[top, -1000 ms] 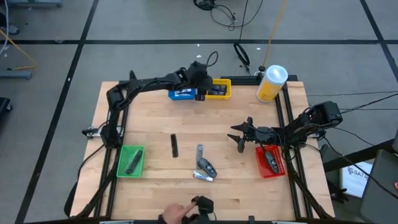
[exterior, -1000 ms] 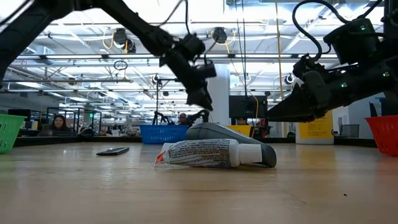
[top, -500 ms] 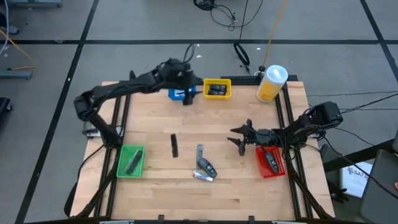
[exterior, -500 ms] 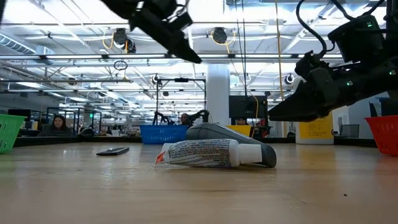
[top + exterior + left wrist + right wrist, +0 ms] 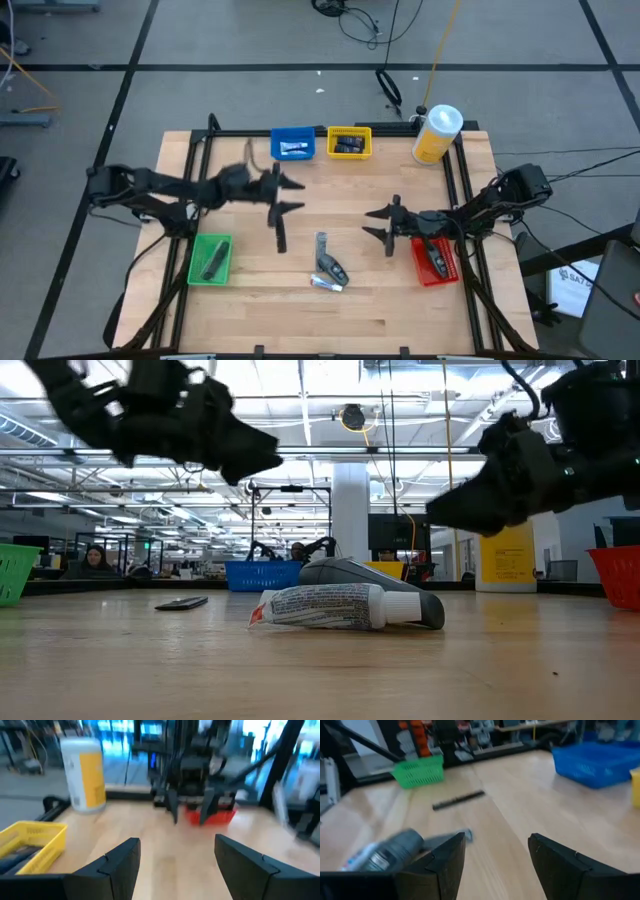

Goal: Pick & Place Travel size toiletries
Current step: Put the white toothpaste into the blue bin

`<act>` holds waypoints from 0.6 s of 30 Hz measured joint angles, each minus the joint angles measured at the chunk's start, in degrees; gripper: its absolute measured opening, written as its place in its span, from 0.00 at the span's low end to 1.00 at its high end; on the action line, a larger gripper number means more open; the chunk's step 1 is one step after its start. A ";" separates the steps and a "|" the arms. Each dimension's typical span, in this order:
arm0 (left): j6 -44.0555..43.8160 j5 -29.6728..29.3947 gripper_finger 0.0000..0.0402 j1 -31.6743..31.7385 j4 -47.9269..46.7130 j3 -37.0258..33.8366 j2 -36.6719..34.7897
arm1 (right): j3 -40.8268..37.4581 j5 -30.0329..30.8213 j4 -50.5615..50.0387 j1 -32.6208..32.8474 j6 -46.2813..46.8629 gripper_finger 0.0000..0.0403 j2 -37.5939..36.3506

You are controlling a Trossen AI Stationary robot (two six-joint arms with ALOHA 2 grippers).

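The left gripper [image 5: 288,195] hung with its dark fingers spread and nothing between them, just on the blue-bin side of the thin black stick-shaped toiletry [image 5: 280,234] lying on the pale wooden table [image 5: 380,310]. That placing reads as an approach: jaws parted ahead of a descent onto the stick. The right gripper [image 5: 385,226] also stood open and empty, on the far side of the stick from the small green mesh bin [image 5: 210,258], beside the small red mesh bin [image 5: 435,258], likely waiting its turn.

Near the stick lay the loose toiletries still unsorted: a slim silver-grey tube [image 5: 321,243], a dark grey capped tube [image 5: 332,268] and a white printed tube [image 5: 325,284], clustered together. The green bin held a dark item, the red bin another, and the small blue mesh bin [image 5: 293,145] held something whitish and the small yellow mesh bin [image 5: 349,143] something dark.

A second earlier the left gripper had been over the gap between the blue and yellow bins; it had since swung back toward the stick. A hand at the table's near edge was gone. The right gripper had barely shifted.
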 joint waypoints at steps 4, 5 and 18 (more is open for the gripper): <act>-4.09 -11.87 0.62 -8.44 13.89 -8.03 2.27 | 4.24 -1.87 -1.77 0.85 -1.73 0.52 0.22; -4.29 -15.38 0.62 -10.45 15.78 -8.90 2.98 | 5.74 -4.19 -2.50 1.01 -2.50 0.52 0.69; -1.26 -25.10 0.62 -22.56 10.70 -6.91 8.12 | 30.56 -17.79 -14.98 9.26 -16.83 0.52 19.05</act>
